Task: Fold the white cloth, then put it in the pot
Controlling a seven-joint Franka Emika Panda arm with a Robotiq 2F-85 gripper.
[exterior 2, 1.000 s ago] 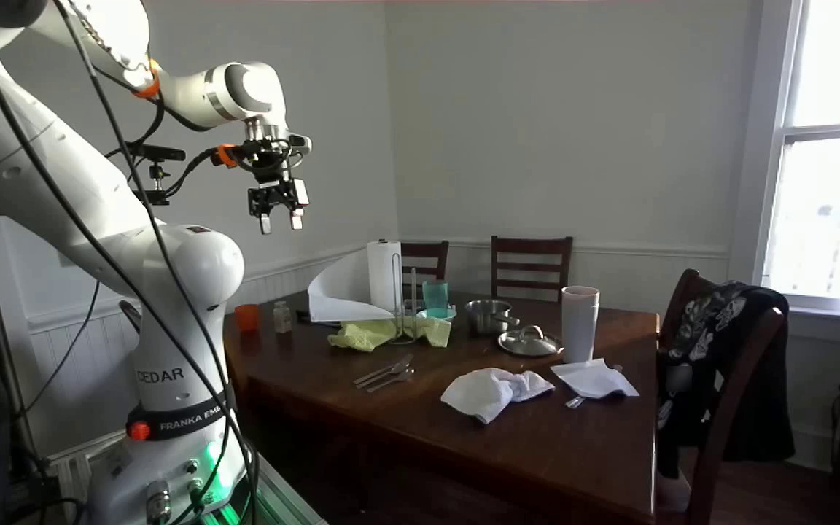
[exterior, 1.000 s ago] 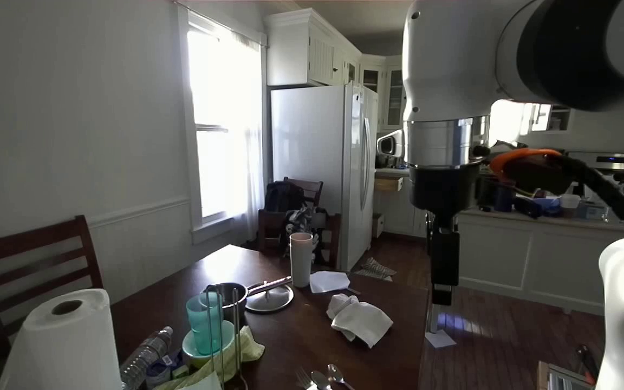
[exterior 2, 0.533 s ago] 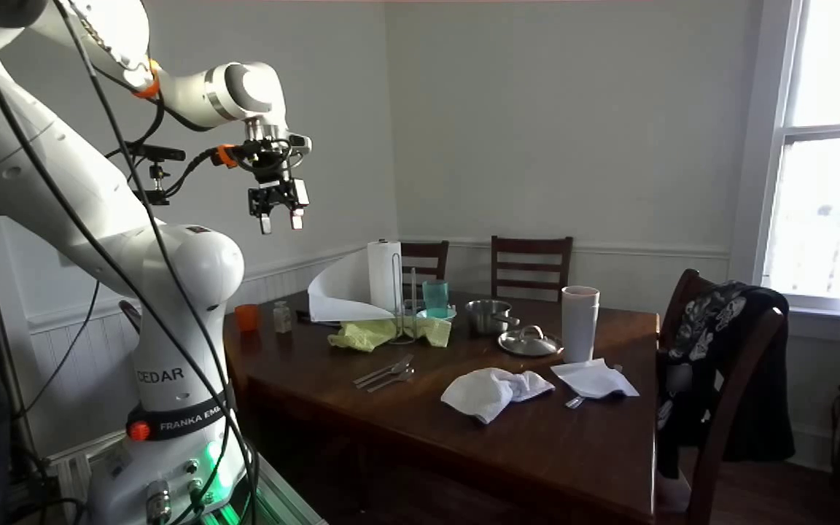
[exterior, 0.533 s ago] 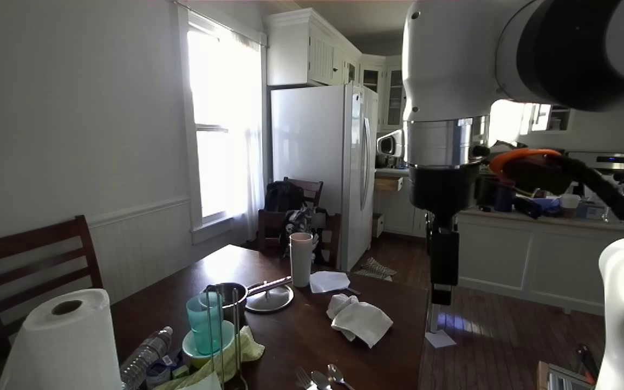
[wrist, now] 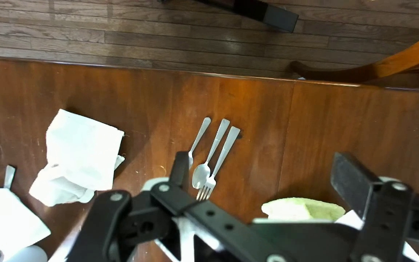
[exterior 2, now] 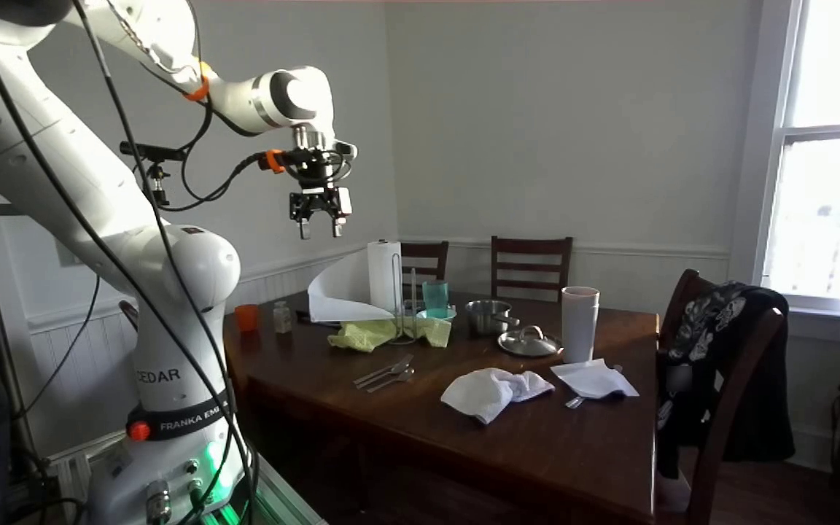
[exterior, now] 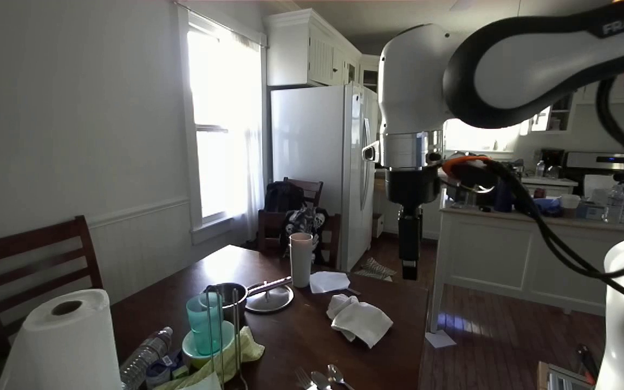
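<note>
A: Where's the cloth (exterior 2: 489, 394)?
B: On the table (exterior 2: 580, 445), crumpled, bunched at one end. The gripper (exterior 2: 321, 231) hangs in the air well apart from it, fingers (wrist: 351, 180) spread, nothing held.
A: Biggest risk?
B: Wrong pick, IMO. A white napkin (exterior 2: 595, 380) lies just beside the cloth, w/ a bit of cutlery (wrist: 9, 176) poking out from under it. Same colour, so easy mix-up.
A: Straight down from here?
B: Prob. a miss. In the wrist view the cloth sits outside the fingers; loose spoons (wrist: 215, 144) show btwn them instead.
A: Say it grabs right.
B: Then the fold cld fail. Looks limp, so a shallow pinch may catch only the top layer; too deep & the fingers hit the table.
A: And the pot (exterior 2: 482, 321)?
B: It's well apart from the cloth, w/ the lid (exterior 2: 522, 346) btwn. A low carry cld drag the lid, b/c corners wld hang. Swing wide & the tall cup (exterior 2: 579, 328) near the cloth might tip.
</note>
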